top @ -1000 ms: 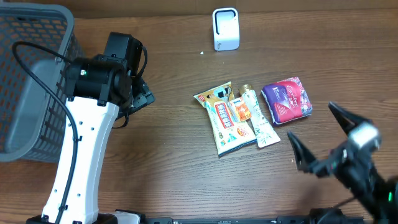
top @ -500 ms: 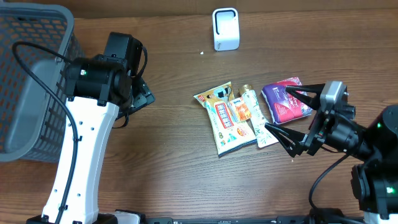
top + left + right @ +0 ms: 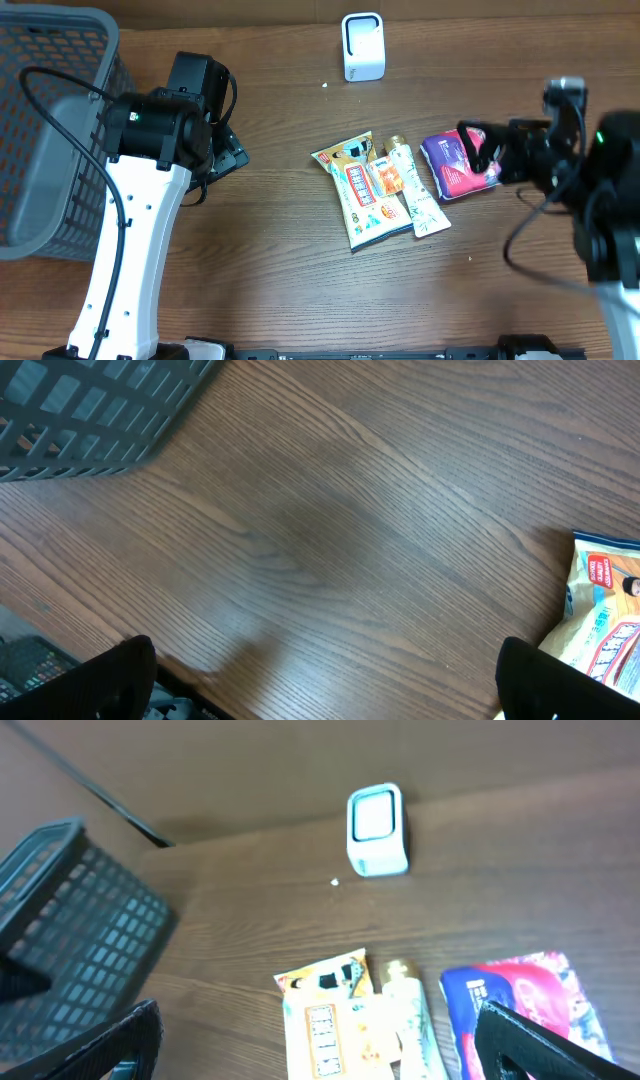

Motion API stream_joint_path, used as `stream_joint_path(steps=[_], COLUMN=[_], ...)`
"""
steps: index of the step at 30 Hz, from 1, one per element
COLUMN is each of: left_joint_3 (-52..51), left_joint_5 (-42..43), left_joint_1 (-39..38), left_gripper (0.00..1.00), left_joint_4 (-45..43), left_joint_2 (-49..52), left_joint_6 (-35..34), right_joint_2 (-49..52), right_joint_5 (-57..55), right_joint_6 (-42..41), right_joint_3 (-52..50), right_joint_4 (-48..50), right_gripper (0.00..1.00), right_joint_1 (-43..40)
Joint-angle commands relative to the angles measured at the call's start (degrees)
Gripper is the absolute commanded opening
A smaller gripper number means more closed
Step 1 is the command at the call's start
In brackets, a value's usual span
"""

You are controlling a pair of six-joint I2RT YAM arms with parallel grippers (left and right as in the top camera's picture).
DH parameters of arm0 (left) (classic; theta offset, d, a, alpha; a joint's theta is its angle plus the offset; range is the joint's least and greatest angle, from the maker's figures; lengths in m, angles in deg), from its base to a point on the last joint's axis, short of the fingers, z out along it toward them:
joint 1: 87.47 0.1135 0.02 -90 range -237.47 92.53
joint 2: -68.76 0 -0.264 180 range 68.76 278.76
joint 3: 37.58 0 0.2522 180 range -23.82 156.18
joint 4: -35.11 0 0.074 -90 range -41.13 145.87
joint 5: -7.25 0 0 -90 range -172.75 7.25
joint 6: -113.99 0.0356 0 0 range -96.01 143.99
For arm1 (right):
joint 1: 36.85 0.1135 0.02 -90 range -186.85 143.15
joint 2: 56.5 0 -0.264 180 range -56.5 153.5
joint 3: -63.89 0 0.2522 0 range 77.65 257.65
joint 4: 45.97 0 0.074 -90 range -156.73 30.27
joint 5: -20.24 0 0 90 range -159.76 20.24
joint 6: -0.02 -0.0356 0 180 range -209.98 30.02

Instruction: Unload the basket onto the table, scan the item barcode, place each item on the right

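A brown wood-grain table holds a small spread of groceries awaiting the scanner. A grey plastic mesh basket stands at its left edge, beside the white-cased left arm. The left gripper hangs over bare wood with its jaws spread wide and nothing in them. The dark right arm reaches in from the opposite side. The right gripper is likewise wide and empty, poised at the right edge of a glossy purple pouch. Left of the pouch lie a white squeeze tube and a long yellow printed snack packet, both running near-to-far on a slight slant. The pouch is by far the closest item to the right arm and well apart from the left. The small white box-shaped barcode scanner stands at the far edge, beyond the items and leftward of the pouch, so a lifted pouch would likely travel that way.
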Motion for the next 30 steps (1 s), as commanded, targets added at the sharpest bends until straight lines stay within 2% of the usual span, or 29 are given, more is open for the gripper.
stream_joint_path(steps=[1, 4, 9, 11, 14, 15, 22, 24, 30], left_joint_3=[1.0, 1.0, 1.0, 1.0, 1.0, 1.0, 1.0, 1.0, 1.0], left_joint_5=[-1.2, -1.2, -1.2, -1.2, -1.2, -1.2, -1.2, -1.2, -1.2], left_joint_1=[0.2, 0.2, 0.2, 0.2, 0.2, 0.2, 0.2, 0.2, 0.2], left_gripper=[1.0, 1.0, 1.0, 1.0, 1.0, 1.0, 1.0, 1.0, 1.0], left_joint_4=[-0.1, -0.1, -0.1, -0.1, -0.1, -0.1, -0.1, -0.1, -0.1], left_joint_2=[0.0, 0.0, 0.0, 0.0, 0.0, 0.0, 0.0, 0.0, 0.0], left_joint_6=[-0.6, -0.6, -0.6, -0.6, -0.6, -0.6, -0.6, -0.6, -0.6], right_joint_2=[4.9, 7.6, 11.2, 12.1, 13.0, 13.8, 19.5, 22.3, 31.9], right_joint_5=[9.7, 16.5, 10.9, 4.0, -12.8, -25.7, -49.5, -53.6, -52.2], right_joint_6=[-2.2, -2.1, -2.2, -3.2, -7.0, -9.4, -17.7, -19.9, -19.1], right_joint_3=[1.6, 1.6, 1.5, 1.5, 1.5, 1.5, 1.5, 1.5, 1.5], right_joint_4=[0.2, 1.8, 1.8, -0.4, -3.5, -5.1, -4.2, -4.1, -1.1], right_gripper=[1.0, 1.0, 1.0, 0.96, 0.91, 0.9, 0.9, 0.9, 0.91], right_joint_1=[-0.1, -0.1, 0.1, 1.3, 4.7, 8.9, 18.6, 19.3, 19.9])
